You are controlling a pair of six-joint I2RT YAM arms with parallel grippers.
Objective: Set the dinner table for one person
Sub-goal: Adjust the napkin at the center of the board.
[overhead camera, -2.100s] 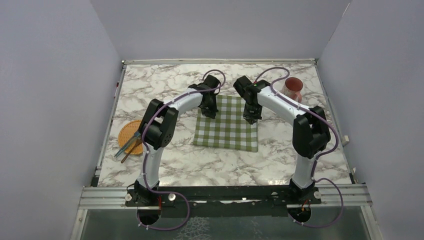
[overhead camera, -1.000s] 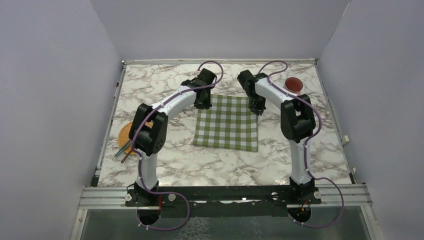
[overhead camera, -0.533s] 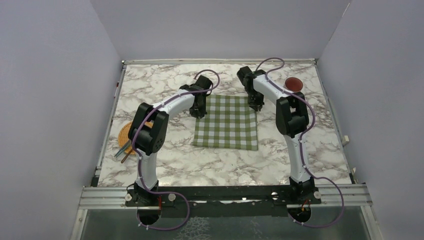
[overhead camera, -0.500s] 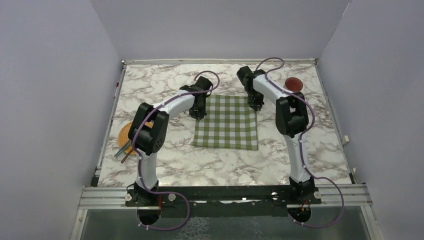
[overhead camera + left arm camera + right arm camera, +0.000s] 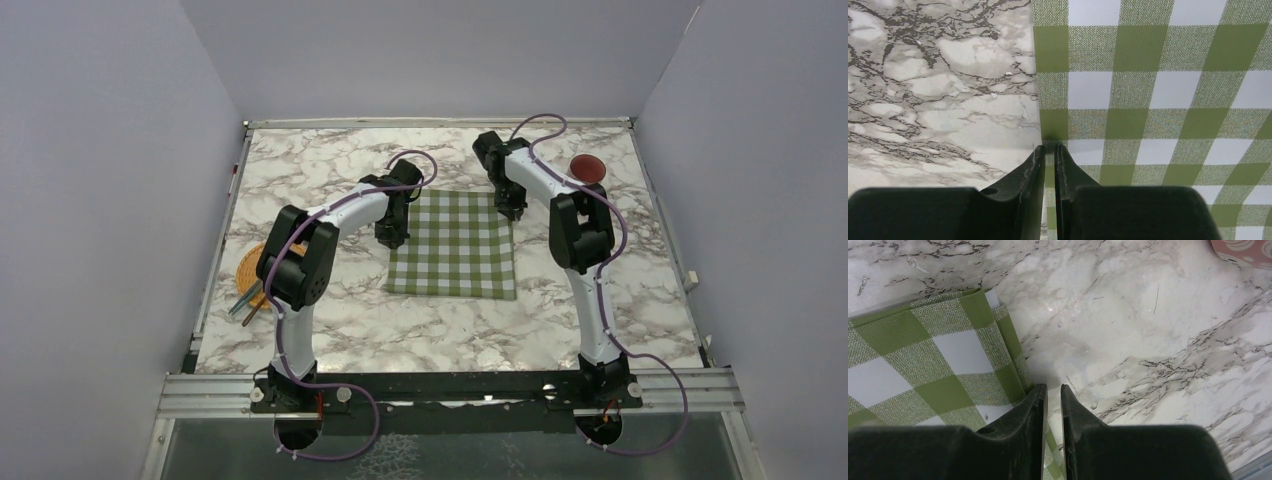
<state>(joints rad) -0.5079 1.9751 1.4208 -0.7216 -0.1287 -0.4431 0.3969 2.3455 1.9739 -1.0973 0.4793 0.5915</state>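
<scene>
The dinner table (image 5: 330, 165) is white marble with grey veins. A green-and-white checked cloth (image 5: 455, 245) lies flat on its middle. My left gripper (image 5: 390, 238) is at the cloth's left edge. In the left wrist view the left gripper (image 5: 1049, 146) is shut to a thin slit, its tips at the edge of the cloth (image 5: 1158, 90), which lies unlifted. My right gripper (image 5: 510, 212) is at the cloth's far right corner. In the right wrist view the right gripper (image 5: 1054, 386) stands slightly open over bare marble (image 5: 1148, 340), with the cloth (image 5: 923, 365) just beside its left finger.
A reddish cup (image 5: 586, 168) stands at the far right, and its pink rim (image 5: 1248, 249) shows in the right wrist view. An orange woven round (image 5: 258, 266) with utensils (image 5: 245, 300) across it lies at the left edge. Walls close off three sides.
The left gripper slid toward the near side along the cloth's left edge while the cloth stayed put. The right gripper's jaws parted a little at the far right corner.
</scene>
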